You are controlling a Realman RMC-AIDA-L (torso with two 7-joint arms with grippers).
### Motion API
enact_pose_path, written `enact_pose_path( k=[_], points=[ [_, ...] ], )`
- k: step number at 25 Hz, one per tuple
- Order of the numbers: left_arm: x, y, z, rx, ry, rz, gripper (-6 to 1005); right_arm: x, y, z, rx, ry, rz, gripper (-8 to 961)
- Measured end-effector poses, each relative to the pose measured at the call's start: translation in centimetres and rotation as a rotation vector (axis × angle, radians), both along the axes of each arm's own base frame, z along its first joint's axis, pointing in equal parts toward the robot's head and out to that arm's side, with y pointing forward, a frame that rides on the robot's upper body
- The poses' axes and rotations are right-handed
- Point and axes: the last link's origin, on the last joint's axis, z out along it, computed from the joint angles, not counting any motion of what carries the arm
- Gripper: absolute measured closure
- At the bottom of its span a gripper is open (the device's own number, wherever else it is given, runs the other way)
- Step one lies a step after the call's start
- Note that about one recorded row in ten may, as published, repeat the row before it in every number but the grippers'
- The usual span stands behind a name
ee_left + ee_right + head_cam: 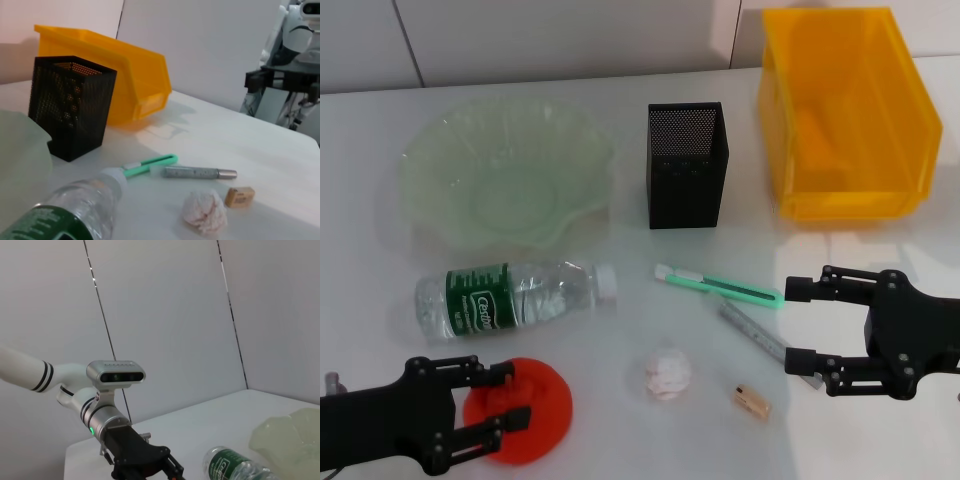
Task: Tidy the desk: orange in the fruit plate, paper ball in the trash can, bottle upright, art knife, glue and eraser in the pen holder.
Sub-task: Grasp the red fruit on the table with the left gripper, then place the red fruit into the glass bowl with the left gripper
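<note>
Just below the lying bottle [515, 296], the left gripper [510, 397] straddles the orange [518, 410], jaws apart, not yet clamped; right gripper [798, 325] also open.

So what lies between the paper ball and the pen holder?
In the head view, the green art knife lies across the stretch between the paper ball and the pen holder; otherwise bare table. The left wrist view agrees.

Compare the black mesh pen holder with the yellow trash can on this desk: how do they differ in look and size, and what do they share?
The pen holder is black metal mesh, tall and narrow; the trash can is translucent yellow plastic, solid-walled, much wider. In the left wrist view the pen holder stands nearer than the trash can. Both are open-topped, upright, at the desk's far side.
</note>
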Motion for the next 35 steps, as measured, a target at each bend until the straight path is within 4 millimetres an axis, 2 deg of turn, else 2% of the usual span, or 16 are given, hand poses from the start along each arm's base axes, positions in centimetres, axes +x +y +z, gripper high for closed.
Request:
enact_pose_path(
  k=[6,11,14,16,17,20,21,22,24,26,27,28,31,33,35],
  points=[
    [-0.3,-0.2,-0.7,0.01,0.055,-0.061,458,0.0,0.0,0.0,-0.001,0.0,0.0,182],
    [-0.3,0.1,-0.7,0.025,0.053,-0.053,694,0.2,-0.2,0.1,0.004,0.002,-0.009,182],
    [-0.1,0.1,-0.6,0.024,0.044,-0.055,763,0.2,-0.2,0.1,0.006,0.003,-0.012,182],
    [1.9,0.2,0.3,0.017,-0.071,-0.123,809,0.3,-0.3,0.1,0.005,0.005,-0.015,182],
    [1.9,0.2,0.3,0.017,-0.071,-0.123,818,0.3,-0.3,0.1,0.005,0.005,-0.015,182],
    [3.9,0.7,2.2,0.084,-0.182,-0.201,846,0.3,-0.3,0.1,0.006,0.006,-0.016,182],
    [4.8,1.7,3.3,0.165,-0.225,-0.228,855,0.3,-0.3,0.2,0.011,0.01,-0.016,182],
    [4.8,1.7,3.3,0.165,-0.225,-0.228,857,0.3,-0.3,0.2,0.011,0.01,-0.016,182],
    [5.4,3.3,4.1,0.264,-0.241,-0.219,860,0.2,-0.3,0.2,0.016,0.016,-0.017,182],
    [5.9,5.8,4.7,0.377,-0.244,-0.177,863,0.2,-0.3,0.2,0.02,0.025,-0.019,183],
    [5.9,5.8,4.7,0.377,-0.244,-0.177,864,0.2,-0.3,0.2,0.02,0.025,-0.019,183],
    [6.4,7.9,4.7,0.429,-0.232,-0.134,866,0.2,-0.3,0.2,0.02,0.027,-0.02,183],
    [6.8,11.1,4.2,0.498,-0.195,-0.042,869,0.2,-0.3,0.3,0.023,0.03,-0.02,183],
    [6.9,12.9,3.6,0.53,-0.157,0.014,868,0.2,-0.3,0.3,0.025,0.032,-0.018,183],
    [7.1,13.9,3.0,0.533,-0.12,0.034,868,0.1,-0.3,0.3,0.026,0.038,-0.014,183]
  ],
)
